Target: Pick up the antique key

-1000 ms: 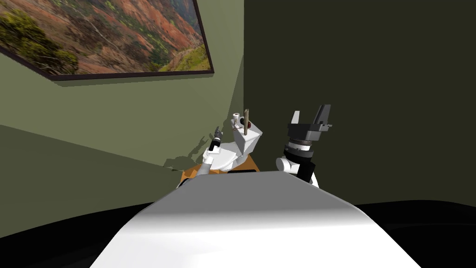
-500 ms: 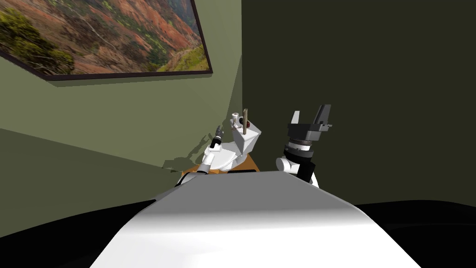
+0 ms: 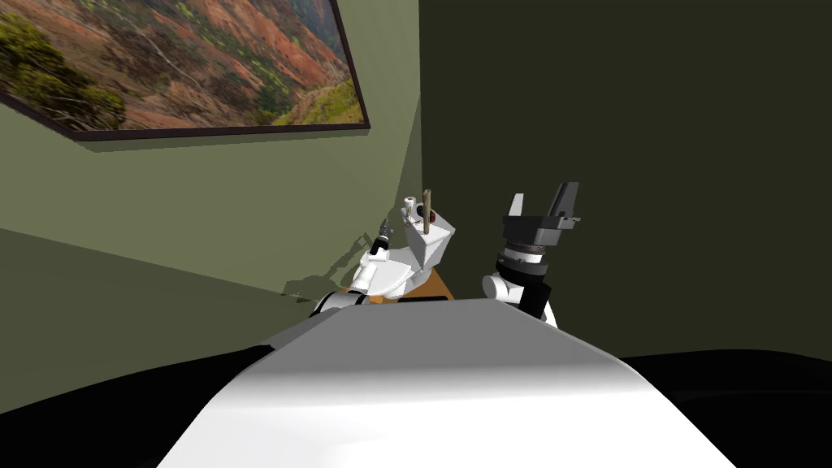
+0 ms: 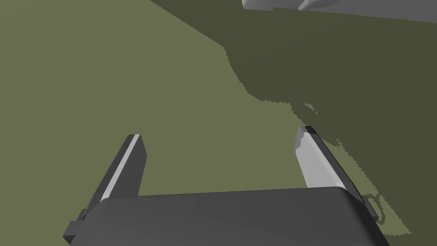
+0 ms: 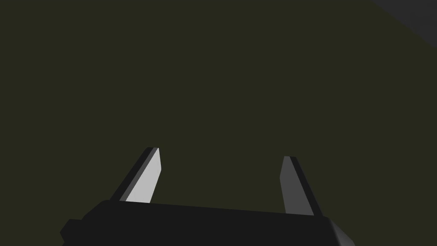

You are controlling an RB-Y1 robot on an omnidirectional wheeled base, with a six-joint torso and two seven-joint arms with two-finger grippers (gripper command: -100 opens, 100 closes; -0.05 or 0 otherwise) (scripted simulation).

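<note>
Two olive-green walls (image 3: 203,211) meet in a corner ahead, the R one in deep shadow. A framed landscape painting (image 3: 187,65) hangs high on the L wall. A black area runs along the bottom on both sides.

In the corner is a white box (image 3: 431,242), tilted as I see it from the head cam, with a rounded white body (image 3: 396,278) at its foot and a bit of orange-brown surface (image 3: 439,286) beneath.

R pincer (image 3: 543,195) is raised well R of the box, fingers apart w/ nothing between them; wrist cam (image 5: 220,153) faces the dark wall.

L pincer (image 3: 383,231) is just L of the box, close to the lit wall, fingers apart and empty; its wrist cam (image 4: 219,132) faces that wall.

On the box top: small white roll (image 3: 412,201), dark red bit (image 3: 435,218).

Antique key: can't make it out for sure. A thin brown rod (image 3: 427,210) standing upright on the box top is the closest match; neither pincer touches it.
</note>
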